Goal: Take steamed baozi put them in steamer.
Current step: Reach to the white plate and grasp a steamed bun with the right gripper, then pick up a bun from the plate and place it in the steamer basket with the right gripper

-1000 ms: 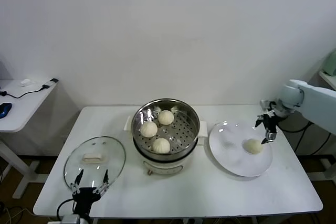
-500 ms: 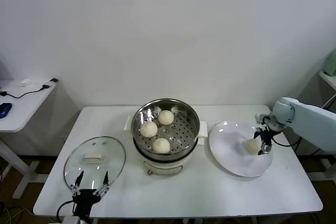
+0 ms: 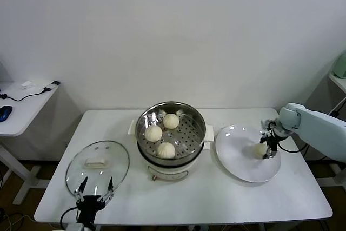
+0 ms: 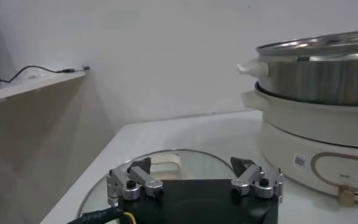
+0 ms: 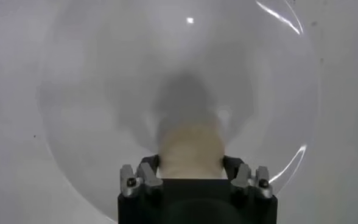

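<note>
The right gripper (image 3: 267, 147) is down on the white plate (image 3: 238, 163), its open jaws straddling the last steamed baozi (image 5: 190, 152). It should close gently to avoid denting the soft dough, then lift straight up. Three baozi (image 3: 161, 134) already sit in the steamer (image 3: 201, 118); the left gripper (image 3: 93, 189) waits open near the bench's front edge.

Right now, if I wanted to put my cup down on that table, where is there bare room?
The white table is bare along its front edge below the round steel steamer and flat white plate, and at the back left corner. The round glass lid fills the front left, and the right gripper works over the plate.
</note>
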`<action>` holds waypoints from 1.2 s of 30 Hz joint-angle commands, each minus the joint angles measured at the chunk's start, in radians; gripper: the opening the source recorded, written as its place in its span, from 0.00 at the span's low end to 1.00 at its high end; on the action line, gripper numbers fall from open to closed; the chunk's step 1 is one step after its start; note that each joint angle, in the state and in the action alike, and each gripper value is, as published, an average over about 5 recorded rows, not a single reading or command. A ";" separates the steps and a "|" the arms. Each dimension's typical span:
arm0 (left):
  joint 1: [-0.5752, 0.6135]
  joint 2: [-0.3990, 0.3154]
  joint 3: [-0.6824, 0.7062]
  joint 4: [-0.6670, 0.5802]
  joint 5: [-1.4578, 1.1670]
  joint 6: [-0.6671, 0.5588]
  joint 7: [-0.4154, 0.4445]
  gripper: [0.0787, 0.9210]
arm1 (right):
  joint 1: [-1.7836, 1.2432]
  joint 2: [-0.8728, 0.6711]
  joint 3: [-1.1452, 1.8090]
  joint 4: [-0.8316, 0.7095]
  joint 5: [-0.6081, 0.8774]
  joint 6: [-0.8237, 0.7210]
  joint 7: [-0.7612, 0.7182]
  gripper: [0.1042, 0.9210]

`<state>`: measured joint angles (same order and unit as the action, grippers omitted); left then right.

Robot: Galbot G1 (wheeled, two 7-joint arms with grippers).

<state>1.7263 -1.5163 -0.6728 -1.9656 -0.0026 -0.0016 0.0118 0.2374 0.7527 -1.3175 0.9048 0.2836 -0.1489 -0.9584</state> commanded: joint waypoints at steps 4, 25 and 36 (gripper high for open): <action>-0.004 -0.002 0.002 -0.001 -0.003 -0.001 -0.001 0.88 | 0.273 -0.025 -0.113 0.136 0.113 -0.005 -0.034 0.67; -0.013 0.007 -0.012 -0.021 -0.011 0.003 -0.004 0.88 | 0.622 0.282 -0.245 0.608 0.731 -0.273 0.206 0.67; -0.013 0.002 -0.018 -0.022 -0.011 0.006 -0.002 0.88 | 0.415 0.358 -0.276 0.465 0.577 -0.298 0.245 0.67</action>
<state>1.7128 -1.5138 -0.6903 -1.9881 -0.0141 0.0028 0.0095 0.7539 1.0221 -1.5702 1.4040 0.8788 -0.4027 -0.7673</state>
